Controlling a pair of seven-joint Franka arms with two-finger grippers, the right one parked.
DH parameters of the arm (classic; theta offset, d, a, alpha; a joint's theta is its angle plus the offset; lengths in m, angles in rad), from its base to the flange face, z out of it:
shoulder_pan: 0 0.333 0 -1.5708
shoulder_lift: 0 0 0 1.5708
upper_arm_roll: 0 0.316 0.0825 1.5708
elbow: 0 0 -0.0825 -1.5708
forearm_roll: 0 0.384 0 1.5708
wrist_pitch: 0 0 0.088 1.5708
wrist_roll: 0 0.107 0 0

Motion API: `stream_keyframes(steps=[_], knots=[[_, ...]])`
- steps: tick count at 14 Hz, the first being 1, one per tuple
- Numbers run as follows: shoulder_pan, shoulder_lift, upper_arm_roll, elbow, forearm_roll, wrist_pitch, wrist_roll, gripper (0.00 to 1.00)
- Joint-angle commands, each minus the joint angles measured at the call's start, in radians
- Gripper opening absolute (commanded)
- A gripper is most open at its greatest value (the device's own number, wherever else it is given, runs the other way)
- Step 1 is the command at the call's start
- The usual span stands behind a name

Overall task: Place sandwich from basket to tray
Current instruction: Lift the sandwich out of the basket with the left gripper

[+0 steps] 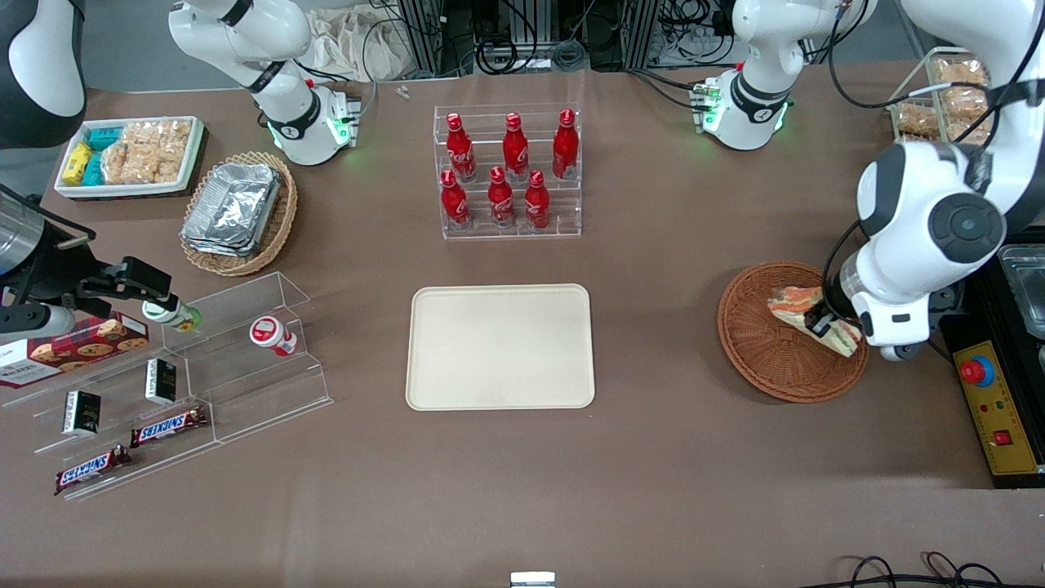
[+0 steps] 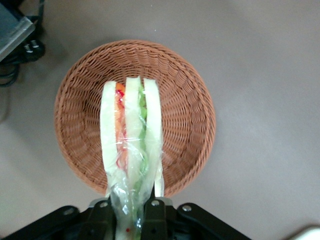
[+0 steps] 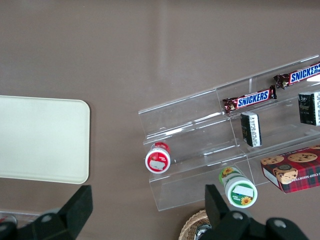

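Observation:
The wrapped sandwich (image 1: 804,312) hangs a little above the reddish-brown wicker basket (image 1: 767,359), which stands toward the working arm's end of the table. My left gripper (image 1: 826,325) is shut on the sandwich's thin end. In the left wrist view the sandwich (image 2: 131,135) stretches from the gripper (image 2: 131,217) out over the basket (image 2: 190,110), showing white bread with orange, red and green layers in clear wrap. The cream-beige tray (image 1: 500,346) lies flat at the table's middle, beside the basket; its bare corner shows in the right wrist view (image 3: 45,137).
A clear rack of red cola bottles (image 1: 508,170) stands farther from the front camera than the tray. A tan basket of foil containers (image 1: 238,211), a white bin of snacks (image 1: 129,155) and clear shelves with Snickers bars (image 1: 167,425) lie toward the parked arm's end. A yellow control box (image 1: 996,408) stands beside the basket.

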Motion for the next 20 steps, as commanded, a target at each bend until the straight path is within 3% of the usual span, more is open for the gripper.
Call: stream_keyframes(steps=[1, 4, 12, 16, 20], knots=[[-0.005, 0.026, -0.049, 0.142, 0.005, -0.139, -0.004, 0.0], [-0.005, 0.022, -0.118, 0.187, -0.036, -0.184, 0.016, 0.0], [-0.012, 0.066, -0.348, 0.202, -0.027, -0.183, 0.309, 0.03], [-0.095, 0.124, -0.362, 0.211, -0.024, -0.082, 0.315, 0.03], [-0.166, 0.262, -0.362, 0.225, -0.024, 0.087, 0.304, 0.02]])
